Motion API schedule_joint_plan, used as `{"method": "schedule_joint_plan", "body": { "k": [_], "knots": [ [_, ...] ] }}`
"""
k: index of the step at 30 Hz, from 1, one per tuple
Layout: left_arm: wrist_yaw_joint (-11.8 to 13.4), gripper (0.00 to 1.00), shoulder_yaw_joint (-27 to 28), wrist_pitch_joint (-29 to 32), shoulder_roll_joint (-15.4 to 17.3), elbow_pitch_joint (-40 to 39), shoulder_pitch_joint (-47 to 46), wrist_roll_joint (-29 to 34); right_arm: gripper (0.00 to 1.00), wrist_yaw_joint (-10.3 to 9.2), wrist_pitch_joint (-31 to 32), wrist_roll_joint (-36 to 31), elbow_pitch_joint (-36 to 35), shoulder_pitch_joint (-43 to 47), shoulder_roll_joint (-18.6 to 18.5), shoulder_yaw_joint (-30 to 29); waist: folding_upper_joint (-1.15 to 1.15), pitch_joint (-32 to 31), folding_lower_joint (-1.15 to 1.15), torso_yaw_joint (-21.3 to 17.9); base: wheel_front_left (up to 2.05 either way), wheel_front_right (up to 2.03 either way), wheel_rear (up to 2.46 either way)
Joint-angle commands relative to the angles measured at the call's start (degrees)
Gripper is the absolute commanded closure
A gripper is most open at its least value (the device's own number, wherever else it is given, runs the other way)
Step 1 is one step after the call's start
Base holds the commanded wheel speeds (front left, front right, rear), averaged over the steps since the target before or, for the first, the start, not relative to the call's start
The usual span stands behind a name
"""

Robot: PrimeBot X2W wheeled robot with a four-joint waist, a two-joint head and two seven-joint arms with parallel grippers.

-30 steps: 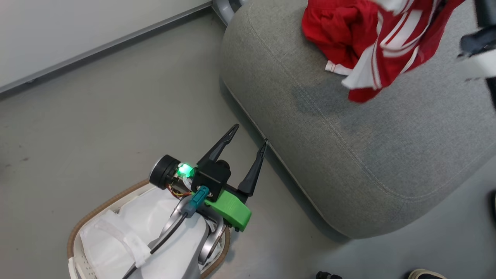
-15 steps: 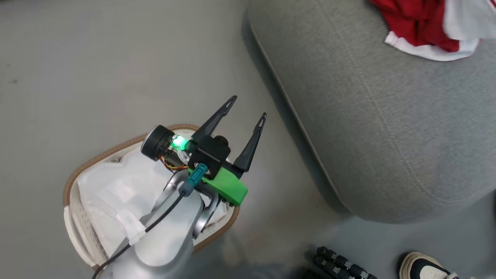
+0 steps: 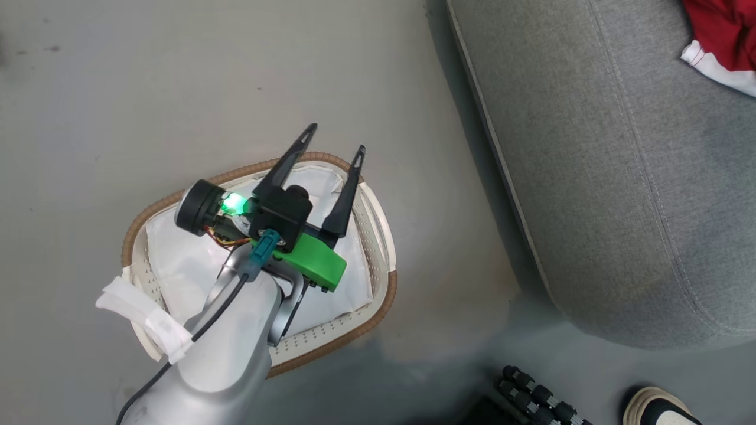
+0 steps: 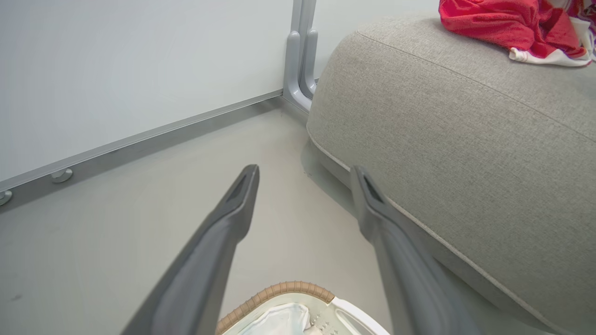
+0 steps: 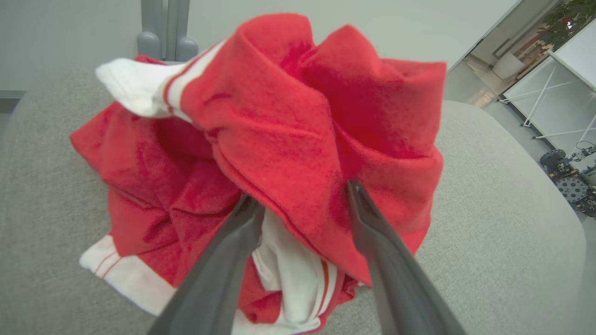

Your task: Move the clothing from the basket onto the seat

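The red clothing [image 5: 279,139] with white trim lies heaped on the grey seat [image 5: 489,195]. My right gripper [image 5: 302,195] is open just above the heap, with a red fold showing between its fingers. In the head view a corner of the clothing [image 3: 723,35] shows at the top right of the seat [image 3: 620,177]. The oval basket [image 3: 378,301] stands on the floor left of the seat, and its white liner [image 3: 177,260] shows inside. My left gripper [image 3: 335,139] hovers open over the basket's far rim, holding nothing. In the left wrist view, my left gripper [image 4: 305,172] points past the basket [image 4: 279,289] toward the seat [image 4: 442,116] and clothing [image 4: 503,23].
A pale wall with a metal baseboard [image 4: 139,139] and a grey post [image 4: 300,60] bound the floor behind the seat. A person's shoe [image 3: 655,410] and a dark ribbed object [image 3: 537,398] sit at the lower right. A narrow strip of floor separates basket and seat.
The head camera has tilted down toward the basket, shifting the whole picture. The clothing that hung from my right gripper over the seat now rests on it. The left gripper stays open.
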Motion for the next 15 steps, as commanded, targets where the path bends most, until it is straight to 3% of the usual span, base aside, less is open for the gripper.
{"method": "schedule_joint_plan", "body": {
  "k": [1,15],
  "knots": [
    [0.36,0.0,0.57,0.0,0.37,-0.18,0.79,-0.54,0.0,-0.08,-0.24,-0.18,-1.68,2.82,0.43,-0.81,0.0,-1.87,-0.01,-0.58,0.0,0.0,0.0],
    [2.14,0.0,9.59,0.0,0.08,-5.25,9.18,-0.89,0.0,-0.08,-0.25,3.16,-22.43,19.44,9.37,1.53,0.0,-13.65,-0.01,-0.33,0.0,0.0,0.0]
  ]
}}
